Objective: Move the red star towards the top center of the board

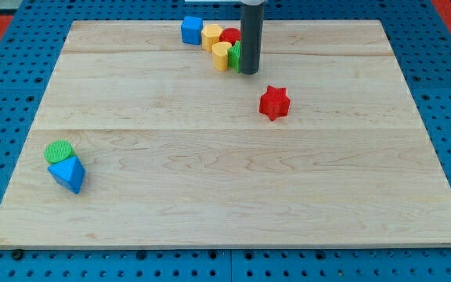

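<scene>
Bench: a pale wooden board (225, 180) resting on a blue pegboard surface; it carries every block shown.
Red star: the red star (273, 103) lies right of centre in the far half of the board, flat, apart from all other blocks.
My tip: my tip (249, 73) stands just far and left of the red star, a clear gap between them, and right beside the far cluster.
Pincer: none fitted; the arm ends in a plain dark rod, so nothing is held or clamped.
Far cluster: a blue cube (192, 30), a yellow block (211, 34), a red block (230, 36), a second yellow block (221, 56) and a green block (235, 55) sit packed together at the far centre.
Near-left pair: a green cylinder (59, 151) touches a blue triangular block (68, 174) near the left edge.
Progress: the star appears not yet delivered; it sits short and to the right of the far centre. The tip is on its far side, so it would probably need to come round to the star's near right before pushing.
Remaining: a push far and slightly left, towards ground already crowded by the cluster.
Hidden: the rod covers part of the green block, whose shape cannot be made out; the red block's shape is likewise unclear, possibly round. The arm above the rod is cut off.
</scene>
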Robot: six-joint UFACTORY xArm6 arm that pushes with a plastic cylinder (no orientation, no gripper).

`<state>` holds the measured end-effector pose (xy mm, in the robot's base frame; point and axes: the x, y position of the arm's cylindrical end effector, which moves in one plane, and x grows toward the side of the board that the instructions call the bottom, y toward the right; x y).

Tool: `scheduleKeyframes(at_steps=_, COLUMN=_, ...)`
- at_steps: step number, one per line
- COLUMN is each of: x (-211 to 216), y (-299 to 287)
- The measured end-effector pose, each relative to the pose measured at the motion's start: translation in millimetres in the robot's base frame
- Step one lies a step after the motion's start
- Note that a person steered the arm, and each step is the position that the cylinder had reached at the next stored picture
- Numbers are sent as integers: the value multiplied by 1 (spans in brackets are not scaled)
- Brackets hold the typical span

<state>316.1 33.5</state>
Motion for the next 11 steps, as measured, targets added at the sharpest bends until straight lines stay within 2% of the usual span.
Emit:
scheduleKeyframes(at_steps=2, x=1, y=-45)
scheduleKeyframes(at_steps=3, x=49, y=-39)
scheduleKeyframes(at_steps=4, x=76, y=-37)
scheduleKeyframes(at_steps=5, x=115, y=-18)
scheduleKeyframes(at_steps=6, x=145, y=92)
scheduleKeyframes(at_steps=7, x=134, y=115)
scheduleKeyframes(at_steps=8, x=121, y=40)
scheduleKeyframes(at_steps=9, x=81, y=23)
scheduleKeyframes(at_steps=11, x=76, y=41)
